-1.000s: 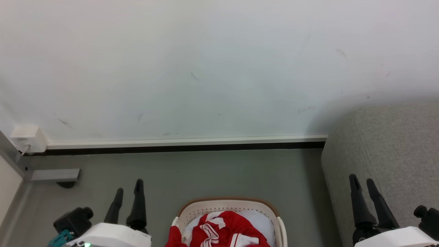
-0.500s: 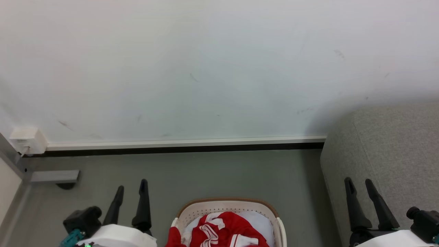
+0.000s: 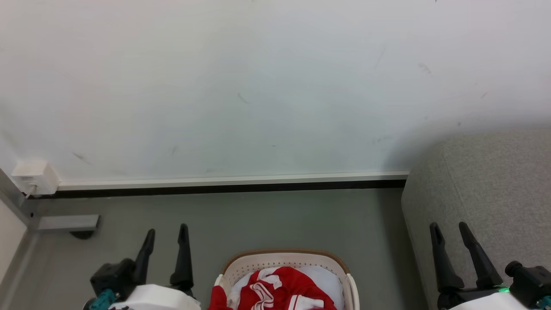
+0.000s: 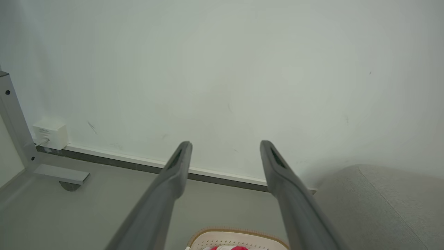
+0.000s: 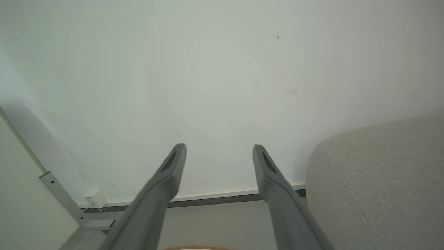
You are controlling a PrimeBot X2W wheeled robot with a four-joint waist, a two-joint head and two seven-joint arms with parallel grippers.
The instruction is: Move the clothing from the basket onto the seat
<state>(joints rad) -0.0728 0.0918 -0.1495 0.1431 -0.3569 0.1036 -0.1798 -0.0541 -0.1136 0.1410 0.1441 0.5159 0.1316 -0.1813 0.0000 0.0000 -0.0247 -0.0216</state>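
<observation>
The cream-white basket [image 3: 284,257] with a brown rim sits on the floor at the bottom middle of the head view. In it lies the clothing [image 3: 280,289], bright red with white stripes, on top of a pale cloth. The grey seat [image 3: 495,189] stands to the right. My left gripper [image 3: 167,231] hangs open left of the basket, nothing between its fingers. My right gripper [image 3: 449,228] is open in front of the seat's side, also empty. The left wrist view catches the basket [image 4: 236,236] rim, a sliver of clothing [image 4: 230,248] and the seat [image 4: 381,205].
A white wall with a pale skirting board [image 3: 232,177] rises behind the grey floor. A white socket box [image 3: 35,177] sits low on the wall at the left, beside a grey metal frame foot [image 3: 66,223].
My left gripper has shifted right, toward the basket, and has turned a little. My right gripper has edged left and down slightly. The basket and clothing have not moved.
</observation>
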